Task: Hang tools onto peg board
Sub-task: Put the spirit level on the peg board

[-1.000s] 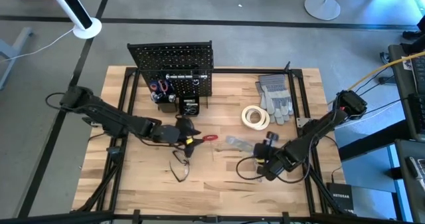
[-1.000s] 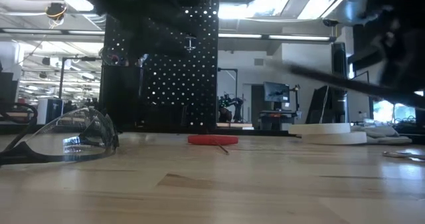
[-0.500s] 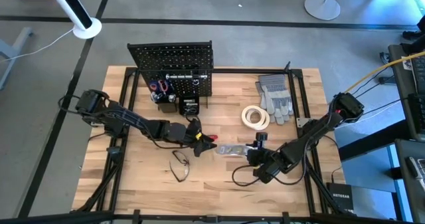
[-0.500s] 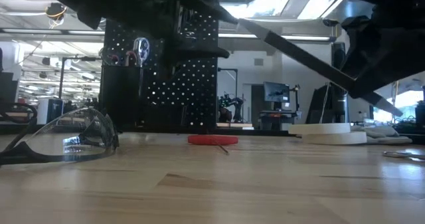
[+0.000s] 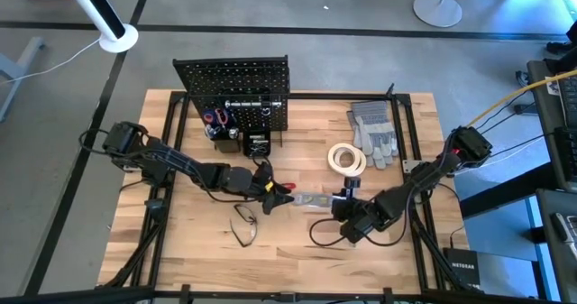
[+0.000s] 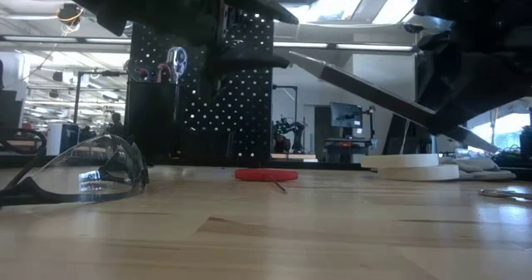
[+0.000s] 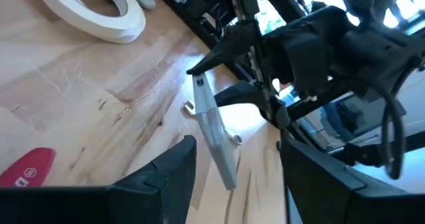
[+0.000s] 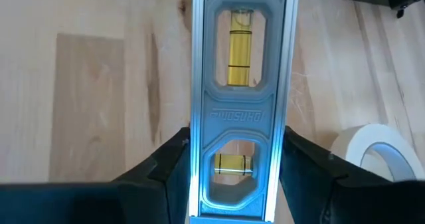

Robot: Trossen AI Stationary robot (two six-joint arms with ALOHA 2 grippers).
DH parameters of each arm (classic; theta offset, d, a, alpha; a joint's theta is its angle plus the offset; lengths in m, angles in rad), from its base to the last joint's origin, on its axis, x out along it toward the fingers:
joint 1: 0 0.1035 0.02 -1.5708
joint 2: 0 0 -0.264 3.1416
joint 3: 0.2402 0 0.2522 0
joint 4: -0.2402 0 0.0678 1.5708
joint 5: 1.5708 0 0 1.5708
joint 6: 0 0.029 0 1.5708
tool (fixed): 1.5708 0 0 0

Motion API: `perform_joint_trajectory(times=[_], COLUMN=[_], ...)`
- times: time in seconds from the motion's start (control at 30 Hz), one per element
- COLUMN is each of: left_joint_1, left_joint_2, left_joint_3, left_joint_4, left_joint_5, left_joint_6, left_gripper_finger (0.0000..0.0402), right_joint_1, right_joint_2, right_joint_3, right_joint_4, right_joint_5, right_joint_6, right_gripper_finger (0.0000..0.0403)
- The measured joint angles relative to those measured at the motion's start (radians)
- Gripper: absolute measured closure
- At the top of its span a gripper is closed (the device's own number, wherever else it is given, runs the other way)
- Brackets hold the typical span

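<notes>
Silver aluminium bar level (image 5: 314, 199), seen from above, lies in mid-air over the middle of the wooden counter (image 5: 297, 250), held at its right end by the right pincer (image 5: 343, 200); its free end points left toward the left pincer (image 5: 276, 193). The upright black perforated peg board (image 5: 233, 86) stands at the far edge, well apart.

Low view: the level (image 6: 366, 91) slants above the counter, its left end higher. Clear black-framed safety glasses (image 6: 79, 176) and a red-handled tool (image 6: 266, 175) rest on the wood.

Left wrist view: the left pincer (image 7: 236, 164) stands half open, empty, either side of the level's tip (image 7: 216, 131).

Right wrist view: the right pincer (image 8: 229, 161) clamps the level (image 8: 239, 98) across its narrow sides.

Risk, as judged: a handover. If the right lets go before the left closes, the smooth bar drops; an off-centre grip would let it swing.
</notes>
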Motion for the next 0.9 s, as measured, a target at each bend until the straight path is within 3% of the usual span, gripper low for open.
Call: perform_joint_trajectory(times=[0.9], left_joint_1=[0.021], left_joint_2=[0.053], left_joint_3=[0.001], left_joint_4=[-0.007], left_joint_5=[-0.045], left_joint_6=[-0.027], left_gripper_finger=[0.0196], right_joint_1=[-0.035], right_joint_2=[-0.001], right_joint_3=[0.000], right_joint_4=[0.137], right_joint_5=[0.013], right_joint_6=[-0.064], right_gripper_finger=[0.0221])
